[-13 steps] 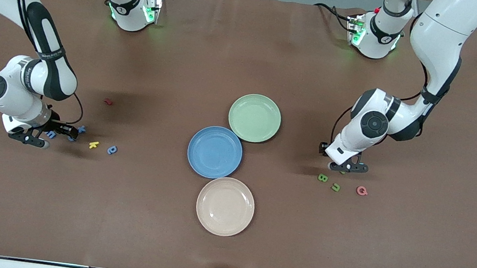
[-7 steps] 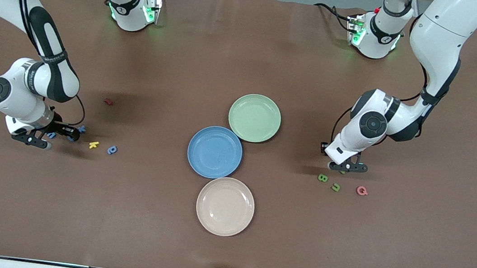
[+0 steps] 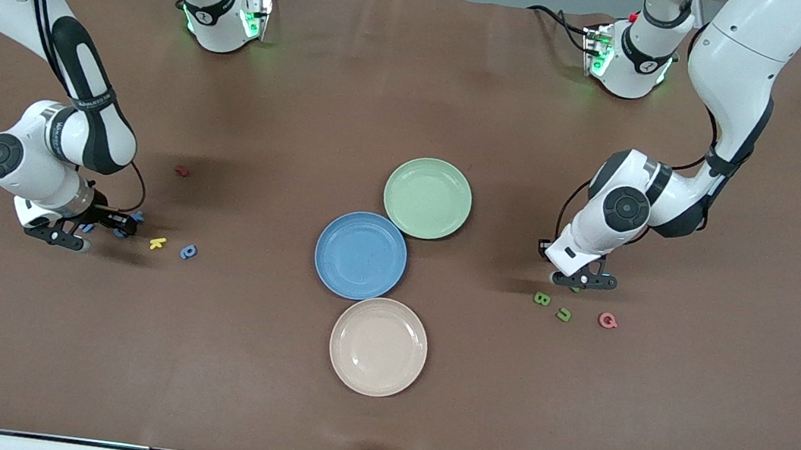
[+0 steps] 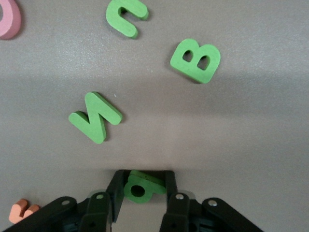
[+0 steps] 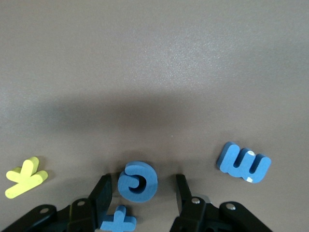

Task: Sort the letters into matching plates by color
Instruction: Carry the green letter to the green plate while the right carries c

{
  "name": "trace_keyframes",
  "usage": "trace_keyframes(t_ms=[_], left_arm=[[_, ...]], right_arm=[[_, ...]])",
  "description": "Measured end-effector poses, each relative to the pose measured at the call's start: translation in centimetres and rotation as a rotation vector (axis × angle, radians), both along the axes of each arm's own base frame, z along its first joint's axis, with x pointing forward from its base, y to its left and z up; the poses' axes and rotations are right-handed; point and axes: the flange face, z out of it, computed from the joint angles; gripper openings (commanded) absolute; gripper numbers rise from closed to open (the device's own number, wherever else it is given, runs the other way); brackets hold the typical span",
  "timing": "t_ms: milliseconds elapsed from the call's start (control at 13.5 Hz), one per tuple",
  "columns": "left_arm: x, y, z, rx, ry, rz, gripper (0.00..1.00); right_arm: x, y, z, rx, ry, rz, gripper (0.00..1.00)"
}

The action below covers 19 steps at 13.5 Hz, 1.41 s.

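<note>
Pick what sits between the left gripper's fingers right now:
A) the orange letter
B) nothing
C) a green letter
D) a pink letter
C: the left wrist view shows the left gripper with its fingers closed against a green letter; the pink letter and orange letter lie apart from it.

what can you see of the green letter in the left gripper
The green letter is a small chunky foam-looking piece with one round hole, matte bright green. It lies flat on the brown table between the left gripper's black fingers, which press on its sides. Its lower edge shows between the fingers, but its shape is unclear.
</note>
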Motion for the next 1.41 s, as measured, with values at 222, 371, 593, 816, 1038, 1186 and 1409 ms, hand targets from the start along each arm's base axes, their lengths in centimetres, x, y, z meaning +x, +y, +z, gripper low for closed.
trace_keyframes(t_ms=[222,371,593,816,1038,1186,1409], left_arm=[[0.3,-0.1,0.5,0.004,-0.003,0.010,0.24],[0.2,-1.0,2.1,0.017,0.006,0.024,0.24],[-1.2,-6.0,6.0,0.030,0.016,0.071,0.24],[-3.9,-12.9,9.0,0.028,0.025,0.106,0.24],[-7.1,-19.5,9.5,0.017,0.024,0.127,0.24],[-9.0,-23.3,8.6,0.007,0.038,0.130,0.25],[-11.1,-26.7,6.8,0.005,0.071,0.118,0.26]], right_arm=[[0.1,0.0,0.1,0.000,-0.002,0.001,0.27],[0.2,0.1,0.2,0.000,-0.004,0.001,0.12],[0.5,0.0,0.5,0.000,-0.009,0.002,0.02],[2.6,0.3,3.2,0.021,0.086,0.008,0.00],[5.7,3.9,10.1,0.032,0.177,-0.017,0.00],[6.4,9.5,13.9,0.021,0.190,-0.057,0.01],[5.5,19.9,15.4,0.018,0.188,-0.132,0.01]])
